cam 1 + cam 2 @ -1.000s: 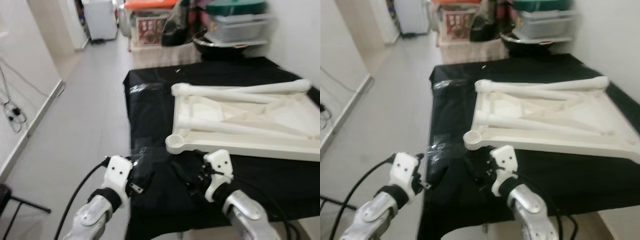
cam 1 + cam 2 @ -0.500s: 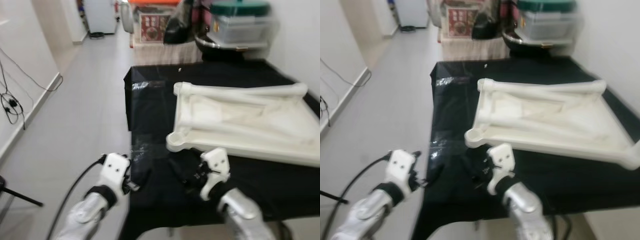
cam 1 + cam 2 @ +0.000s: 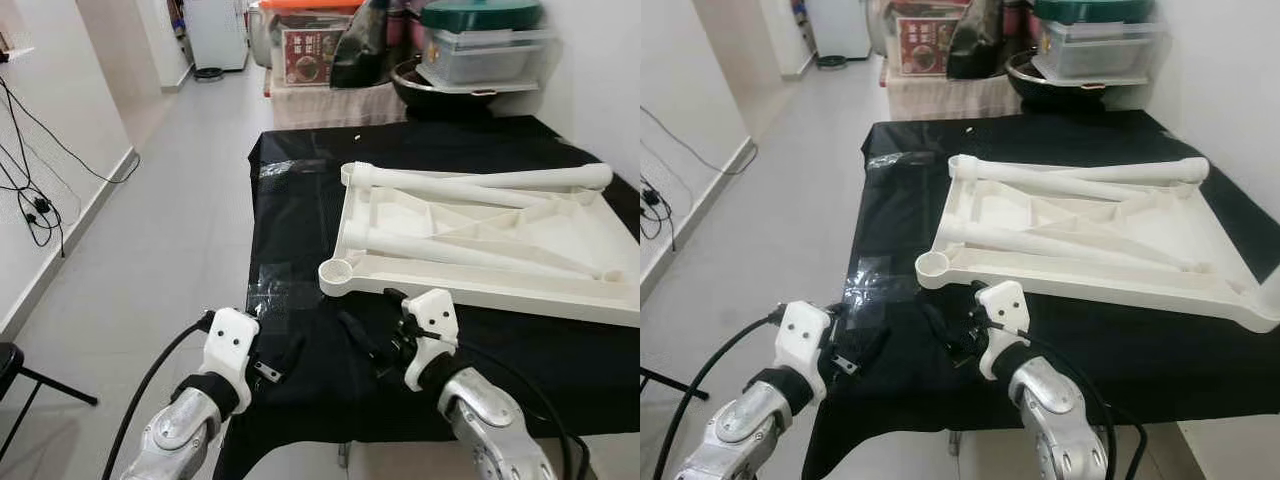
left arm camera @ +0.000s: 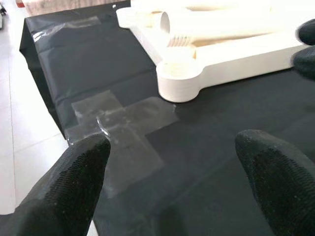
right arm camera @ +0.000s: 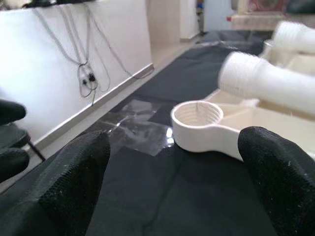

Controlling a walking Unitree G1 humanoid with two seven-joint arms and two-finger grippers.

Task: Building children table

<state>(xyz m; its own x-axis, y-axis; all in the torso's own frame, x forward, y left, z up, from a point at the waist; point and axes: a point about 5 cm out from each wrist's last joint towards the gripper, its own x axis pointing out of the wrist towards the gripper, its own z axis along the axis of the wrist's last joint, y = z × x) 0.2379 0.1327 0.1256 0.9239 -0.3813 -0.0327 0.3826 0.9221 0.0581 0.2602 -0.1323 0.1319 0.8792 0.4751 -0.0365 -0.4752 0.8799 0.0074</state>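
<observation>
With both the left hand (image 3: 285,352) and right hand (image 3: 372,340) open and empty over the black-draped table (image 3: 300,220), the right should reach for the nearest loose leg (image 3: 470,252) lying in the upturned cream plastic tabletop (image 3: 520,285) beyond.

white table top (image 3: 480,235), black cloth (image 3: 300,220)

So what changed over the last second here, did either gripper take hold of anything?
No grasp. The camera shifted and the image sharpened. The right gripper stays open, short of the tabletop's corner socket; the left gripper stays open over the black cloth. The upturned white tabletop and the legs lying on it lie as before.
</observation>
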